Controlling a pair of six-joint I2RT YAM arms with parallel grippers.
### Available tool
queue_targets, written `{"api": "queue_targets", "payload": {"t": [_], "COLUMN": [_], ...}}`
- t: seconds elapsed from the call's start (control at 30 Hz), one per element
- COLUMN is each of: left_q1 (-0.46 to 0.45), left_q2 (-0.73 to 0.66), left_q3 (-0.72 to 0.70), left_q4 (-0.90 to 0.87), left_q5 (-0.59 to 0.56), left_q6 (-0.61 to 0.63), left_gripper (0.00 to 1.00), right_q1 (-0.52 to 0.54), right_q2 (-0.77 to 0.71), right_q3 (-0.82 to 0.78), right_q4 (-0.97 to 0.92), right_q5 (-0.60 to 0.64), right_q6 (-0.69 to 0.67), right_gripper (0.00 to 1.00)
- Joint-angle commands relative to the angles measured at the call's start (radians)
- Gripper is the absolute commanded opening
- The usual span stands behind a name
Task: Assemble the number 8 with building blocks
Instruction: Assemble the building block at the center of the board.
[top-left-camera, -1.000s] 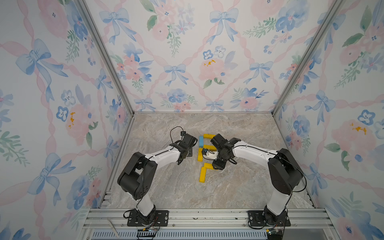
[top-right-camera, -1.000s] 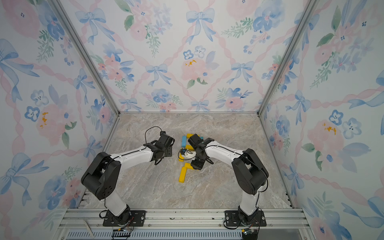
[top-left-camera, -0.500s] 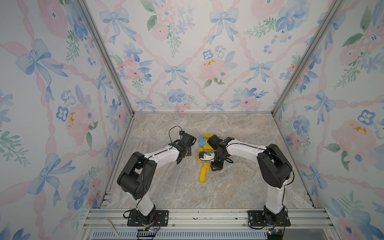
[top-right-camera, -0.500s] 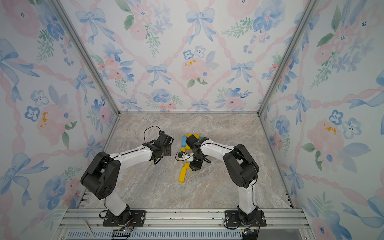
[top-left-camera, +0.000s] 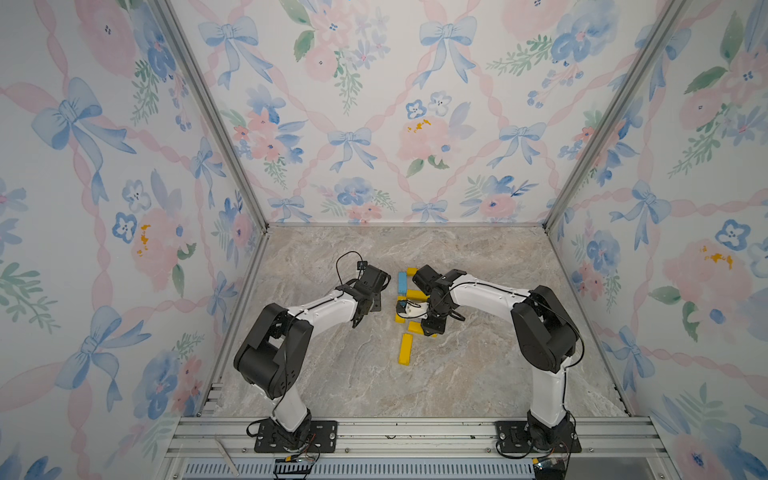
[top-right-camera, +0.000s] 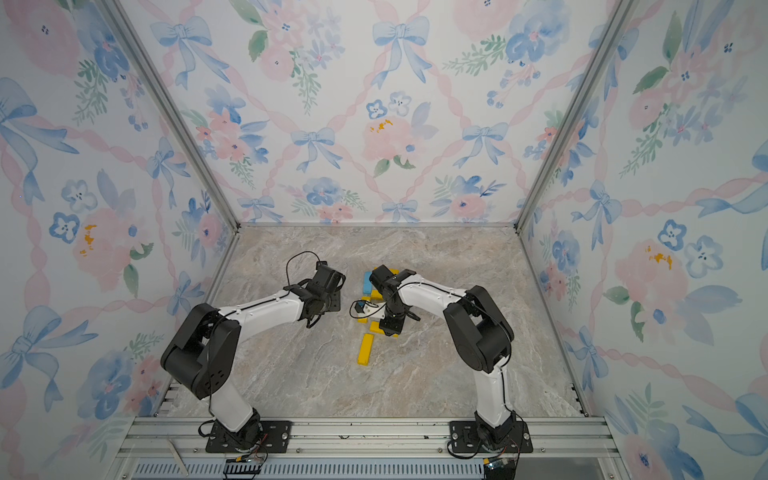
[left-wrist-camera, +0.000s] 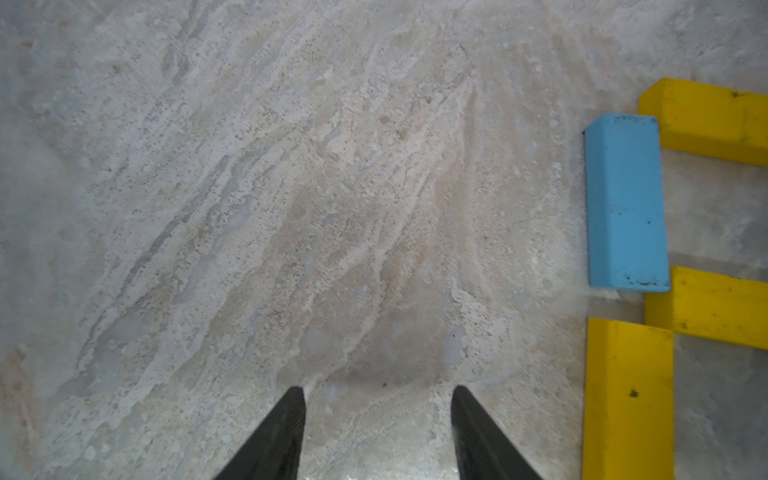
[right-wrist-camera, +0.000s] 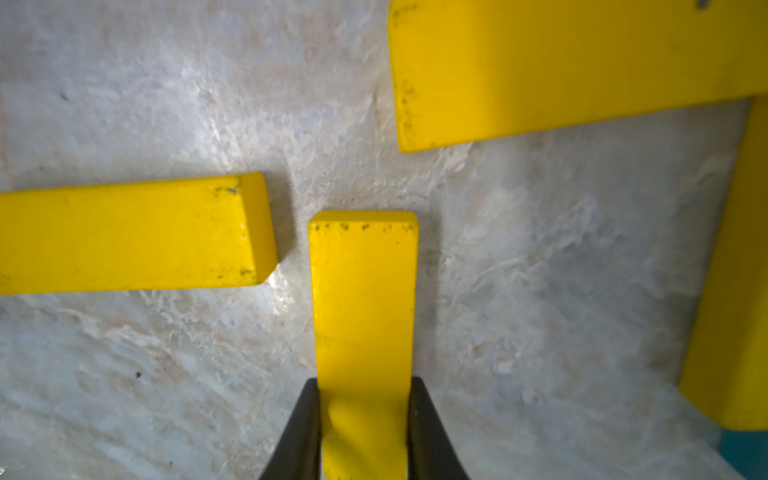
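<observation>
On marble floor (right-wrist-camera: 166, 374), right gripper (right-wrist-camera: 364, 384) now clamped onto yellow bar (right-wrist-camera: 363, 291).

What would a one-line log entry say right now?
right gripper: shut on yellow bar | left gripper: open, empty, above table beside blue bar | 8: unfinished

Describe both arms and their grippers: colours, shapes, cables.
Both arms match: the left arm and right arm have white tubular links between bulky black joint housings, on black base plates. A thin black cable loops above the left wrist. The left gripper and right gripper carry dark, tapering, wedge-like fingers.
</observation>
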Motion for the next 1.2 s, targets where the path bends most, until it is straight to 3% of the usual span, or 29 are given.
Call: {"api": "queue_targets", "payload": {"t": [0.0, 1.17], "left_q1": [0.010, 0.055], "left_q2": [0.022, 0.023], "left_q3": [0.017, 0.004], "left_q4": [0.006, 0.026], "left_q5": [0.002, 0.026], "left_q6": [0.016, 0.018], "left_gripper": [0.59, 0.59], "right_q1": [-0.009, 0.009], "right_q2": [0.028, 0.161], "right_q3": [0.044, 0.182], "right_q4": [-0.061, -0.126], "right_q5": [0.027, 0.125], "right_q6": [-0.032, -0.155], "right_gripper": [0.20, 0.21]}}
